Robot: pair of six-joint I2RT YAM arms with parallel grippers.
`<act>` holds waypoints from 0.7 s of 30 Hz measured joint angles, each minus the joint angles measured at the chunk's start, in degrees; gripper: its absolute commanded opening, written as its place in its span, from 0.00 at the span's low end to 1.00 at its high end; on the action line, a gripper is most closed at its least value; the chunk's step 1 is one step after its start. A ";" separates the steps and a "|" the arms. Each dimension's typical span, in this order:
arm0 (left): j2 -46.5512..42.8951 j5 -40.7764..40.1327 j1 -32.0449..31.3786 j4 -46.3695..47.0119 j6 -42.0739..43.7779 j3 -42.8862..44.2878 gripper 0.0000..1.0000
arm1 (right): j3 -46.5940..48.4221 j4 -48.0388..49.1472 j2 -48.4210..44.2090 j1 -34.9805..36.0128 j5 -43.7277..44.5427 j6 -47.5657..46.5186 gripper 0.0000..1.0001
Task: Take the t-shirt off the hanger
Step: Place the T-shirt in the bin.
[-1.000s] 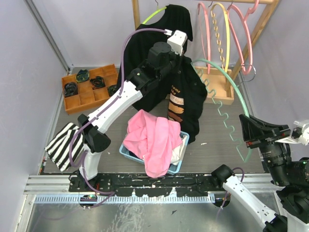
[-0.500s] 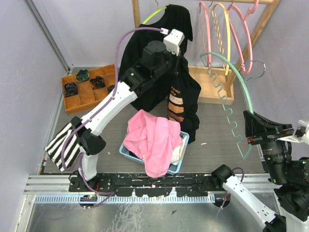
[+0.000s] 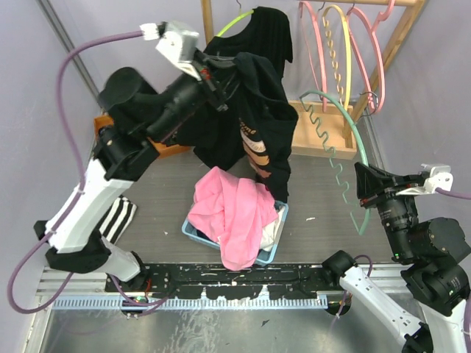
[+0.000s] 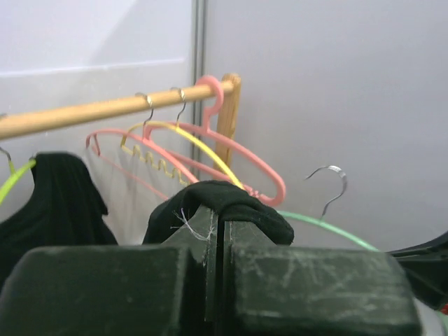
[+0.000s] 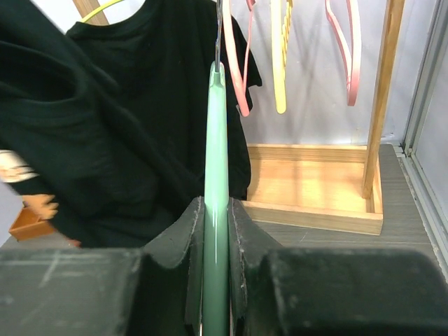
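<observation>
The black t-shirt (image 3: 254, 110) with an orange print hangs bunched from my left gripper (image 3: 232, 66), raised high beside the rack. In the left wrist view that gripper (image 4: 218, 224) is shut on a fold of the black t-shirt (image 4: 231, 199). My right gripper (image 3: 360, 181) at the right is shut on the green hanger (image 3: 352, 125). The right wrist view shows its jaws (image 5: 215, 210) pinching the green hanger (image 5: 215, 140), with the black t-shirt (image 5: 84, 154) to the left. The hanger's far tip lies close to the shirt's right edge; I cannot tell whether they touch.
A wooden rack (image 3: 397, 37) at the back carries pink and yellow hangers (image 3: 335, 44) and a second black shirt (image 3: 268, 29) on a yellow-green hanger. A blue bin (image 3: 193, 234) heaped with pink cloth sits in the middle. An orange tray (image 3: 107, 121) and a striped cloth (image 3: 118, 220) are at the left.
My left arm has swung up and to the left, lifting the black t-shirt away from the green hanger. The right gripper has moved the hanger slightly left.
</observation>
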 measured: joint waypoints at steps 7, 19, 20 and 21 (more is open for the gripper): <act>-6.43 3.39 -1.18 3.89 -2.97 -0.96 0.00 | -0.48 0.46 -0.17 0.00 -0.59 0.57 0.01; -10.05 5.95 -1.36 5.75 -9.53 1.16 0.00 | -2.84 0.37 -1.53 0.00 -1.49 1.84 0.01; -10.03 6.12 -1.36 5.75 -9.92 1.84 0.00 | -2.89 0.37 -1.53 0.00 -1.55 1.92 0.01; -9.99 6.29 -1.36 5.73 -10.34 2.71 0.00 | -2.93 0.37 -1.53 0.00 -1.64 2.01 0.01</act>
